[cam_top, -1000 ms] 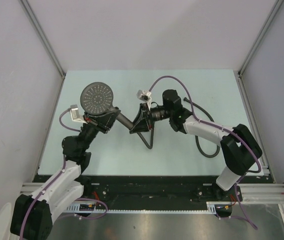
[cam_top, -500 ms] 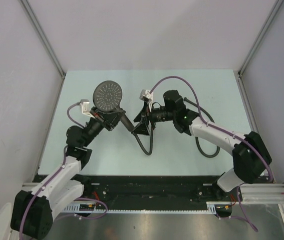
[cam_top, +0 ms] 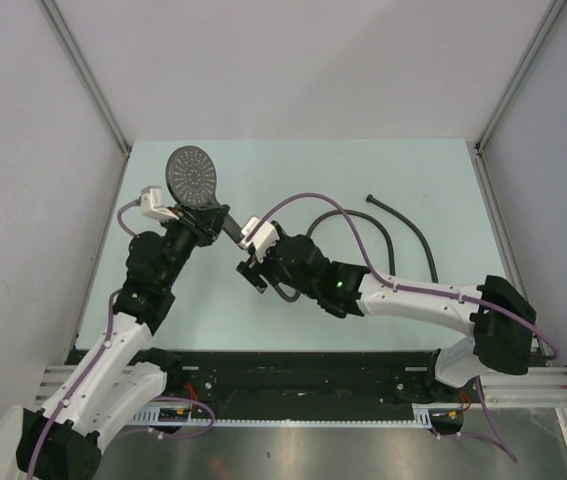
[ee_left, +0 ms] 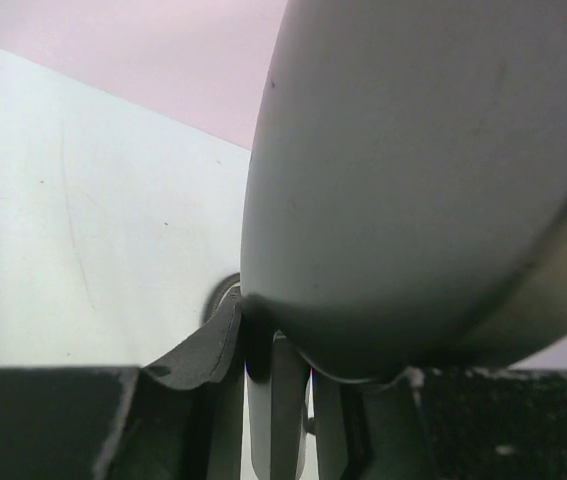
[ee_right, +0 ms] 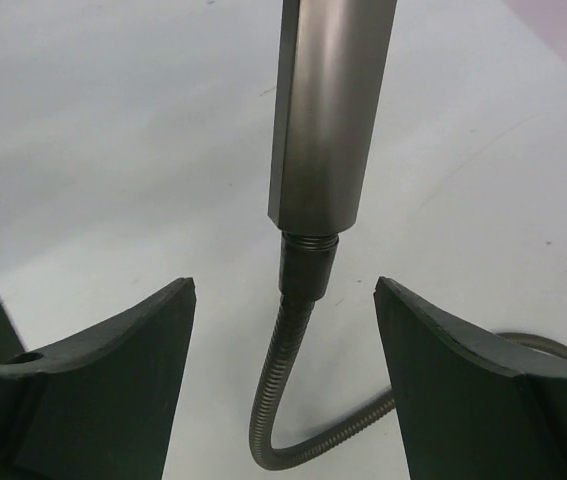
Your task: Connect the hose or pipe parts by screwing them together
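The dark grey shower head (cam_top: 191, 176) is held tilted above the table, dotted face up. My left gripper (cam_top: 209, 222) is shut on its handle just below the head. In the left wrist view the head's back (ee_left: 433, 180) fills the upper right of the frame and the handle (ee_left: 289, 400) sits between my left gripper's (ee_left: 285, 352) jaws. The hose (cam_top: 410, 218) hangs from the handle's lower end and trails right across the table. In the right wrist view its nut (ee_right: 308, 265) meets the handle (ee_right: 328, 110), with a few threads showing. My right gripper (ee_right: 284, 286) is open around the nut without touching it.
The hose's free end (cam_top: 372, 198) lies on the pale table at the back right. Purple cables (cam_top: 313, 205) arc over the right arm. White walls close in the table (cam_top: 363, 165) on three sides.
My right gripper has opened, let go of the hose end and turned. My left arm has carried the shower head left and farther back. The hose still lies out to the right.
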